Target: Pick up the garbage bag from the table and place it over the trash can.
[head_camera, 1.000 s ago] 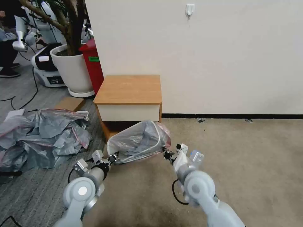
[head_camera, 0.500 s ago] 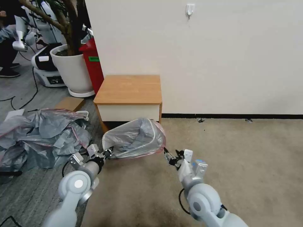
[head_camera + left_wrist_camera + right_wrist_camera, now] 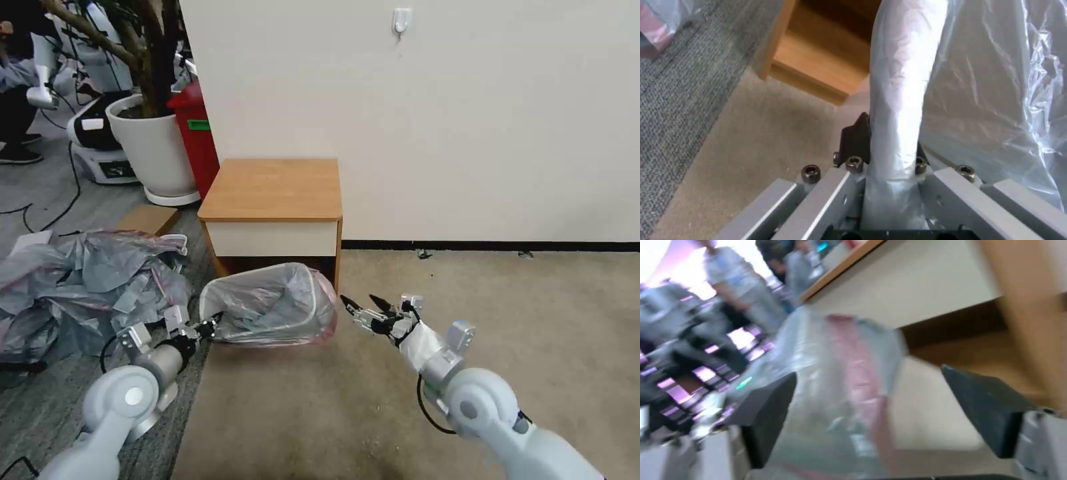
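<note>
Head view: crinkled translucent garbage bag (image 3: pixel 273 307)

garbage bag (image 3: pixel 270 312): 1 | trash can (image 3: pixel 313 303): 1 | table (image 3: pixel 273 190): 1 | grippers: 2, left gripper (image 3: pixel 208 327), right gripper (image 3: pixel 363 304) | heap of grey bags (image 3: pixel 80 287): 1 | red bin (image 3: pixel 197 137): 1 | white plant pot (image 3: pixel 153 150): 1 | wall hook (image 3: pixel 401 20): 1

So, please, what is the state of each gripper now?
Left gripper: closed on the garbage bag at the trash can's rim.
Right gripper: open, holding nothing, beside the bag.
</note>
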Controlling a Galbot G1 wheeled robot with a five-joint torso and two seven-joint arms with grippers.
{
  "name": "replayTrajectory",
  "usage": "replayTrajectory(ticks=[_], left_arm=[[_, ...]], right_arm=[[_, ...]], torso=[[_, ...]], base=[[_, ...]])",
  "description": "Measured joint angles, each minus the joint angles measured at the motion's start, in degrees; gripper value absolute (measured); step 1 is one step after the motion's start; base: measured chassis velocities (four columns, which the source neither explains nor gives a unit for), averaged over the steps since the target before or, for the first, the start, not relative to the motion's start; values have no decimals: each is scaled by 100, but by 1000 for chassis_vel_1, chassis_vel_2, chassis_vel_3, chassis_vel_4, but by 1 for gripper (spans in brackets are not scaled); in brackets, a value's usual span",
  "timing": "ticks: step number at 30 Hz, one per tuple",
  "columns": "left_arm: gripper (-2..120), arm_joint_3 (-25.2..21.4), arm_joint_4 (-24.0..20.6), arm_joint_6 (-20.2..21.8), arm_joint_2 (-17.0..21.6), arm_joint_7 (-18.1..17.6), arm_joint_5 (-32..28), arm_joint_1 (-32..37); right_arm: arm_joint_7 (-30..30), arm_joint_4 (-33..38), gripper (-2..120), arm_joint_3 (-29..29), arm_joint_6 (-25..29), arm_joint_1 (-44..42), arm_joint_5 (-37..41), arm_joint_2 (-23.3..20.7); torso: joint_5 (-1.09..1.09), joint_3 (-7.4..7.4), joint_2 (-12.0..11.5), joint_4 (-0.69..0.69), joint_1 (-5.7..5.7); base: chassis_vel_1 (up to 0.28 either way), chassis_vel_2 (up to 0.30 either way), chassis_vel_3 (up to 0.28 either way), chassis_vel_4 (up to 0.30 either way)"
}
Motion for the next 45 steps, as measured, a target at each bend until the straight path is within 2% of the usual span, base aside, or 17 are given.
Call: replayTrajectory(ticks=[2, 7, 12, 15, 30, 33, 35, 37, 40, 42, 44, 45], left_arm=[[3, -9, -35, -1, 10, 41, 12, 61], [3, -28, -83, -9, 15, 87, 39, 161], [3, -24, -122, -16, 0, 91, 66, 202], [3, -2, -148, -18, -17, 90, 87, 208], [3, 74, -213, -31, -31, 100, 171, 264], [3, 80, -227, -32, -38, 127, 209, 303], [3, 80, -256, -36, -39, 141, 216, 324], [3, 80, -268, -36, -39, 143, 218, 336], [3, 90, -297, -36, -39, 146, 219, 357], [3, 93, -300, -36, -38, 147, 220, 357], [3, 108, -307, -37, -31, 149, 222, 368], [3, 108, -307, -37, -31, 149, 222, 368]], right_arm=[[-364, -124, 79, -13, -229, 90, 33, -65], [-707, -284, 74, -44, -523, 213, 32, -130], [-686, -432, 72, -105, -668, 381, 19, -115], [-704, -505, 63, -128, -704, 437, 14, -115], [-693, -723, 58, -371, -714, 736, -133, -107], [-687, -779, 52, -412, -712, 794, -139, -107], [-687, -815, 41, -448, -702, 816, -160, -100], [-690, -826, 37, -462, -698, 822, -174, -94], [-705, -846, 25, -490, -680, 841, -200, -75], [-707, -848, 22, -497, -676, 847, -206, -73], [-706, -874, 10, -517, -627, 881, -249, -70], [-706, -874, 10, -517, -627, 881, -249, -70]], torso=[[-1, 0, 0, 1, 0], [0, 0, 0, 0, 0], [0, 0, 0, 0, 0], [0, 0, 0, 0, 0], [-1, 0, 0, 0, 0], [-1, 0, 0, 0, 0], [-1, 0, 0, 0, 0], [0, 0, 0, 0, 0], [-1, 0, 0, 0, 0], [0, 0, 0, 0, 0], [-1, 0, 0, 0, 0], [-1, 0, 0, 0, 0]], base=[[0, 0, 0, 0], [0, 0, 0, 0], [0, 0, 0, 0], [0, 0, 0, 0], [0, 0, 0, 0], [0, 0, 0, 0], [0, 0, 0, 0], [0, 0, 0, 0], [0, 0, 0, 0], [0, 0, 0, 0], [0, 0, 0, 0], [0, 0, 0, 0]])
